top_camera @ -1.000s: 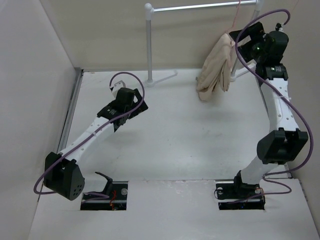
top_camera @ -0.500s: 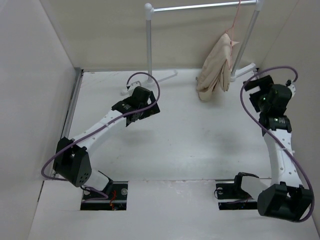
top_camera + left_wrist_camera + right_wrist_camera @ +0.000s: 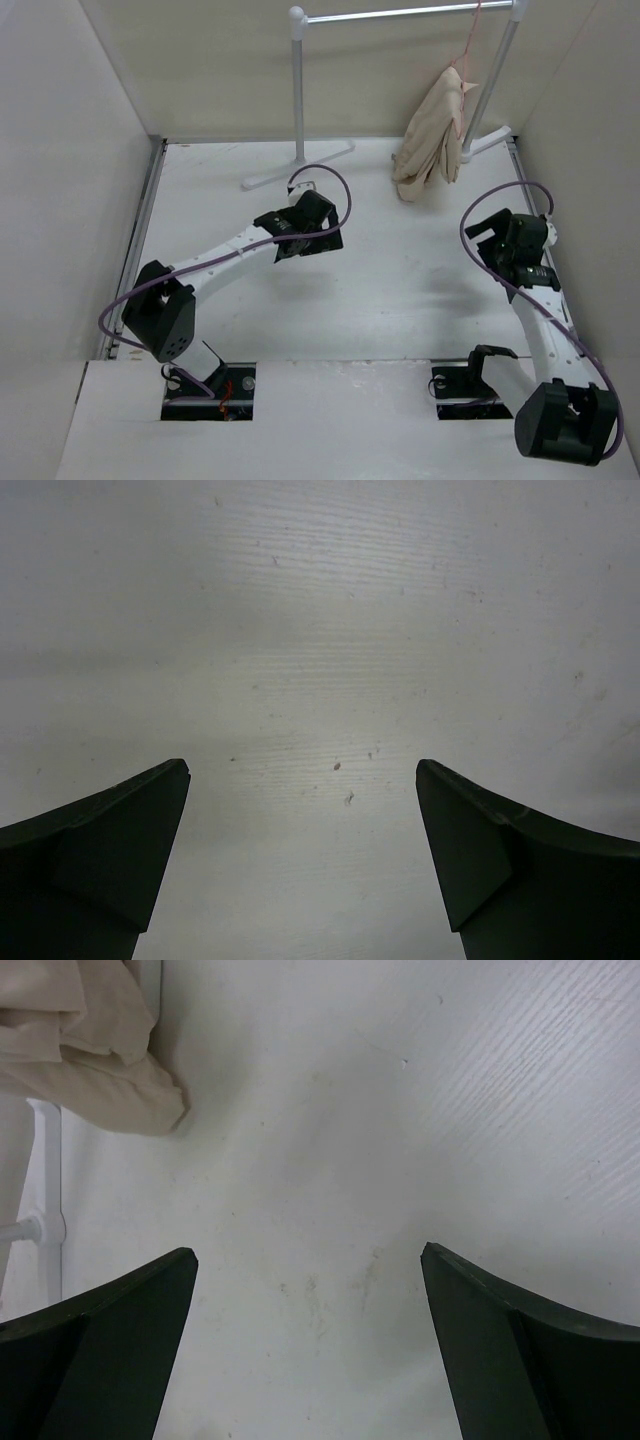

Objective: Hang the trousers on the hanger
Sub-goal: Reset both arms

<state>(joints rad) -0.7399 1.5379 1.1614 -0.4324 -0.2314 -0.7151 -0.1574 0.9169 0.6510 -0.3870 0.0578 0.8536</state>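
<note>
The beige trousers point(image 3: 430, 140) hang bunched from the thin pink-red hanger point(image 3: 469, 55), whose hook sits on the rack's top bar; their lower end rests on the table. A beige corner of the trousers shows at the top left of the right wrist view point(image 3: 85, 1045). My left gripper point(image 3: 308, 240) is open and empty over the table's middle; its view shows only bare table between the fingertips point(image 3: 302, 772). My right gripper point(image 3: 492, 240) is open and empty, low at the right, below and right of the trousers point(image 3: 308, 1253).
A white pipe garment rack point(image 3: 298, 90) stands at the back, its feet point(image 3: 290, 168) spreading onto the table. One rack foot shows at the left of the right wrist view point(image 3: 45, 1175). Walls close in on the left, back and right.
My right arm has drawn back from the hanging trousers, down and toward the near side. My left arm has reached to the right toward the table's middle. The trousers stay hanging.
</note>
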